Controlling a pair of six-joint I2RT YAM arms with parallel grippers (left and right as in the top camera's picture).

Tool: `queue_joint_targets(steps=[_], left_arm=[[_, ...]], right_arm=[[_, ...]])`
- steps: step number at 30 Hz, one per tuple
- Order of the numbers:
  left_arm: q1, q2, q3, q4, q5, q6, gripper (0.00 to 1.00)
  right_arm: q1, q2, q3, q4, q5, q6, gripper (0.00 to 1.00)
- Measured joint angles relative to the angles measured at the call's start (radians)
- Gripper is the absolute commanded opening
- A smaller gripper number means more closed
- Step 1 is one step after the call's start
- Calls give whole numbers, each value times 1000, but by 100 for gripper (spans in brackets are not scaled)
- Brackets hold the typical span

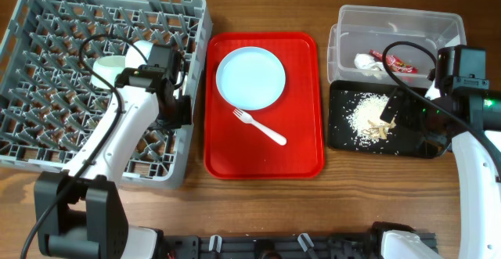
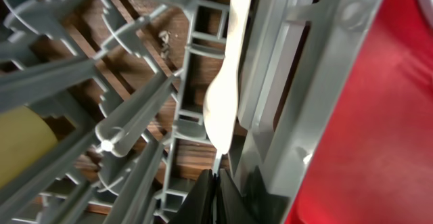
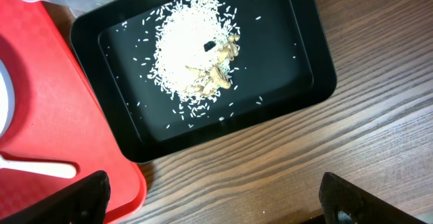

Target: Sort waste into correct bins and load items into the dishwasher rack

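Red serving tray (image 1: 235,151) flat on brown wood-grain table (image 1: 258,206), mid-scene, long side running front to back.

White spoon (image 2: 226,82) cut off at twelve o'clock, yellow-green cup (image 2: 20,149) blurred at nine o'clock, fork (image 3: 37,168) tines cropped likewise

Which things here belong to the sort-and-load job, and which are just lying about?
Job: dishwasher rack, plate, fork, spoon, cup, clear tub, black tray, food scraps, wrapper, tissue, red serving tray.
Lying about: nothing.
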Motion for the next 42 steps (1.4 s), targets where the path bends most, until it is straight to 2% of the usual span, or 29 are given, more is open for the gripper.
queue_joint_targets(steps=[7,10,19,31,42], left_arm=[[5,0,0,6,117,-26,11],[4,0,0,14,146,-30,4],[-5,0,0,7,172,-33,4],[-5,0,2,-227,176,-33,4],[-5,0,2,-341,175,-33,8]], right_arm=[[0,0,0,0,0,0,100],[0,0,0,0,0,0,100],[0,0,0,-4,0,0,100],[0,0,0,-5,0,-3,100],[0,0,0,-5,0,-3,100]])
